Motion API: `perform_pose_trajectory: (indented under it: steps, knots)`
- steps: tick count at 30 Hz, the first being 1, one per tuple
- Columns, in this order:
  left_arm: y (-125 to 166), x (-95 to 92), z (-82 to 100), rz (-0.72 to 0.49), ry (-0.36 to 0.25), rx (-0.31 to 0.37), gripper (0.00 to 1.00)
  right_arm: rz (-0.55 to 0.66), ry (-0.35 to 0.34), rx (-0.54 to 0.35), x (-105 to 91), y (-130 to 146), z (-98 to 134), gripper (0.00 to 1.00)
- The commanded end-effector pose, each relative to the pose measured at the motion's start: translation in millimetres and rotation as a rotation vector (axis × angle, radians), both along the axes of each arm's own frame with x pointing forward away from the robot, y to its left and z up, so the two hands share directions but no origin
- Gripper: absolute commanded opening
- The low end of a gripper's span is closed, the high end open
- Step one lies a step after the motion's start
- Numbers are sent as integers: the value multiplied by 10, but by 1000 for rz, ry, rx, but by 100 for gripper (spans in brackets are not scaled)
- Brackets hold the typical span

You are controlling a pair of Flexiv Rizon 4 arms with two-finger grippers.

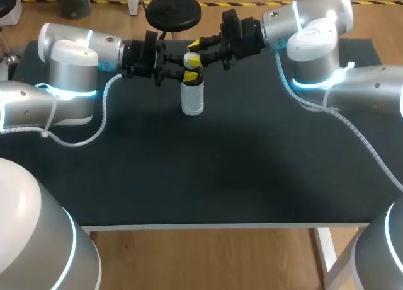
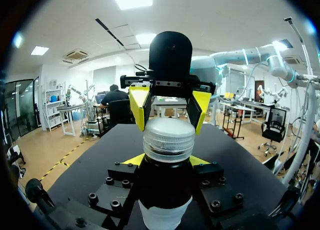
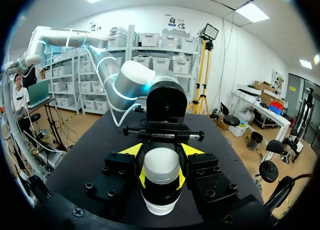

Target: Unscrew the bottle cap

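Toward the counter's (image 1: pixel 252 176) far edge stands the bottle (image 1: pixel 192 99), upright, any print on its white body too small to read. Left of the bottle, the left claw (image 2: pixel 165 162) is clamped around its dark shoulder, just beneath the cap (image 2: pixel 169 137). Right of the bottle, the right claw (image 3: pixel 161 177) pinches that ribbed, whitish cap from both sides. The cap sits on the bottle's neck.

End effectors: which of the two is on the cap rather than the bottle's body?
The right end effector: its yellow tips flank the white cap. The left end effector sits lower, around the bottle under the cap.
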State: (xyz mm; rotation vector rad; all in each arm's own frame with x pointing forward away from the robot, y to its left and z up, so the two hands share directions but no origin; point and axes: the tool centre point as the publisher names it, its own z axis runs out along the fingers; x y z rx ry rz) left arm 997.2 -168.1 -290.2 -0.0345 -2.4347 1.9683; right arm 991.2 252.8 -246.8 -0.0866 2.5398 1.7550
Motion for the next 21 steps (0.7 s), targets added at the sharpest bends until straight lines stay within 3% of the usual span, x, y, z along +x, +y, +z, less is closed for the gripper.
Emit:
perform_pose_trajectory:
  steps: [1, 13, 21]
  knots:
    - [2, 53, 22, 1, 1, 0, 0, 101, 0, 0, 58, 12, -34, 0]
    - [2, 53, 22, 1, 1, 0, 0, 611, 27, 36, 203, 54, 35, 0]
    - [2, 53, 22, 1, 1, 0, 0, 874, 28, -43, 137, 62, 126, 0]
